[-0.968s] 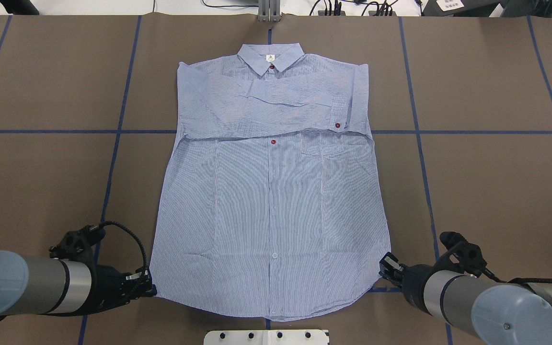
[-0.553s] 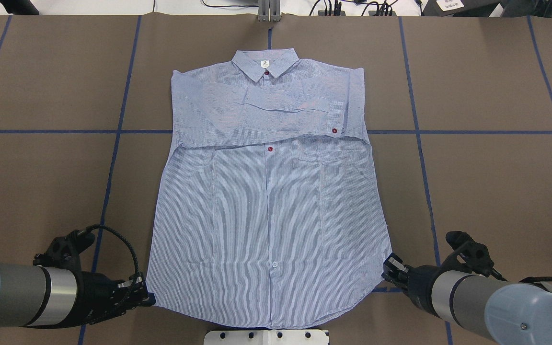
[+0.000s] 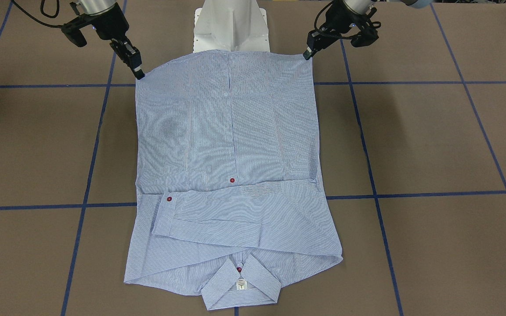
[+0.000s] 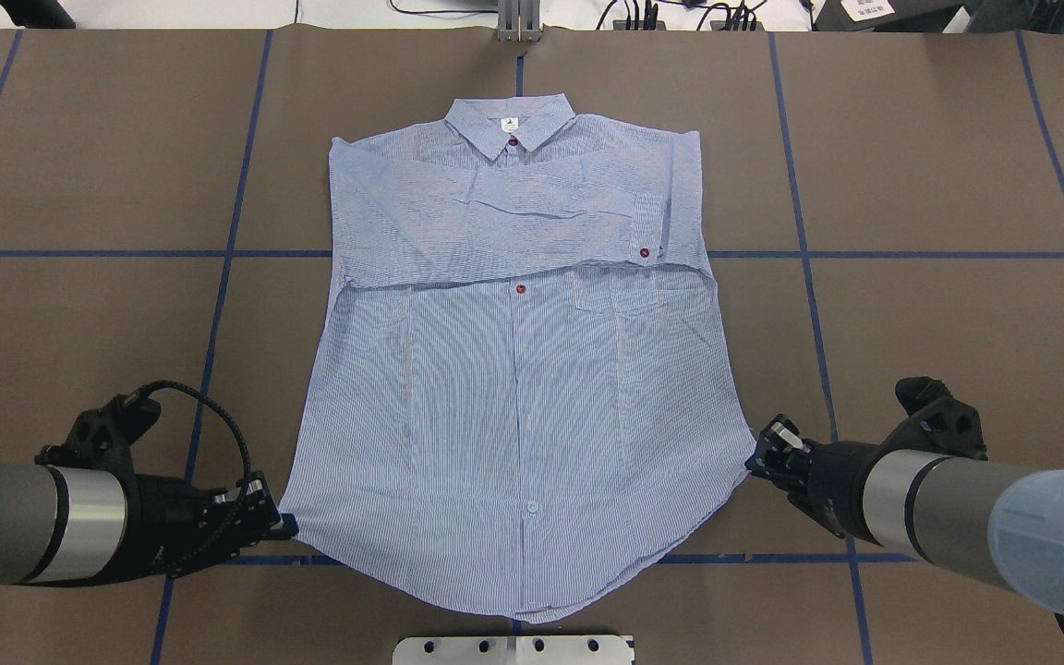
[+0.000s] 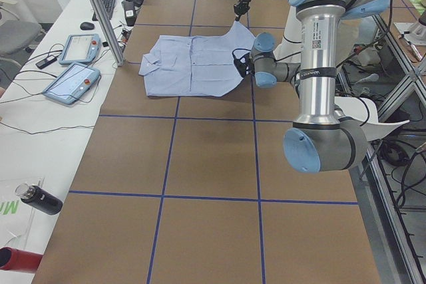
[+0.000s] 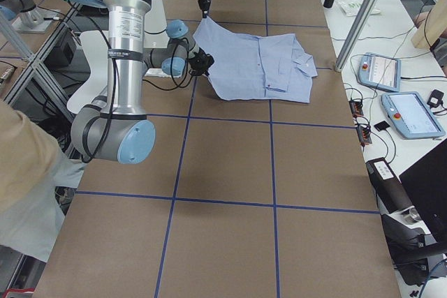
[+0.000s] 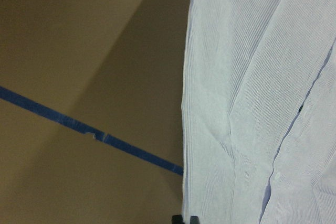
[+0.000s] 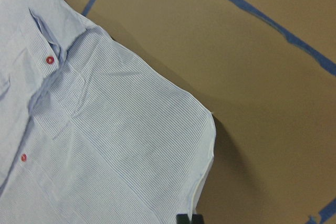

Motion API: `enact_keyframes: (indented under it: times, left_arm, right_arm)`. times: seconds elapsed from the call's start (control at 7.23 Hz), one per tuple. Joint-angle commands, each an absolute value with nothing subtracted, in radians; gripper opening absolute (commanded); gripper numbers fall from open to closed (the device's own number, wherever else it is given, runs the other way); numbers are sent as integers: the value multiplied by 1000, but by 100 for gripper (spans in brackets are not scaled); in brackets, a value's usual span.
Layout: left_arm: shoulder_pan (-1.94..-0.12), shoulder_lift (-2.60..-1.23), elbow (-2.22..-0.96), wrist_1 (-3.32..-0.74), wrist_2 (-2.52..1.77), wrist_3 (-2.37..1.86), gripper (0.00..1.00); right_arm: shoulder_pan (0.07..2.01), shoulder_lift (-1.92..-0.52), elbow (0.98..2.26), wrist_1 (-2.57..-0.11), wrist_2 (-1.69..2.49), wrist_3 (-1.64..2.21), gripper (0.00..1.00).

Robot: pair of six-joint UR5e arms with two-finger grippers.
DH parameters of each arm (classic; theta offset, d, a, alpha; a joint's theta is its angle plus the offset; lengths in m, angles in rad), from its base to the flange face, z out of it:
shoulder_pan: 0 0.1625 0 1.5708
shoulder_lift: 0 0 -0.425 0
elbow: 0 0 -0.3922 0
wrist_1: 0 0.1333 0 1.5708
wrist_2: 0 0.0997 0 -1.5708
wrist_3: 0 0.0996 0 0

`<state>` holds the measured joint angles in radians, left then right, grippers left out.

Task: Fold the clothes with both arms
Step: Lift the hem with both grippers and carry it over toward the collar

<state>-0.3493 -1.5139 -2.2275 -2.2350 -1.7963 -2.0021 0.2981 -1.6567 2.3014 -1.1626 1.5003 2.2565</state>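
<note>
The striped shirt lies front up on the brown table, collar at the far side, and its sleeves are folded across the chest. My left gripper is shut on the shirt's near left hem corner. My right gripper is shut on the near right hem corner. Both corners are held up off the table, as the front-facing view shows at the left gripper and the right gripper. The wrist views show the shirt hanging below the fingers.
Blue tape lines cross the brown table cover. The white robot base plate sits at the near edge, just behind the hem. Tablets and cables lie on a side bench past the shirt's collar end.
Both grippers have lifted and carried the hem corners away from the robot, the right one further. The near hem now curves up off the table; the collar end stays put.
</note>
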Motion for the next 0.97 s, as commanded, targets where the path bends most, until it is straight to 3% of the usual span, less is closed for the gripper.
enact_keyframes:
  times: [0.0, 0.41, 0.55, 0.83]
  left_arm:
    - [-484, -1537, -2217, -2235, -1805, -1999, 0]
    - [-635, -1555, -2155, -2241, -1886, -1994, 0]
    - [-653, -1565, -2152, -2238, -1882, -1996, 0]
    - [-702, -1700, -2059, -2233, -1881, -1997, 0]
  right_arm:
    - [427, -1651, 2299, -1163, 1575, 2255, 0]
    - [543, -1643, 2283, -1166, 1597, 2255, 0]
    - [576, -1578, 2252, -1214, 1597, 2256, 0]
    - [615, -1305, 2142, -1461, 1595, 2256, 0]
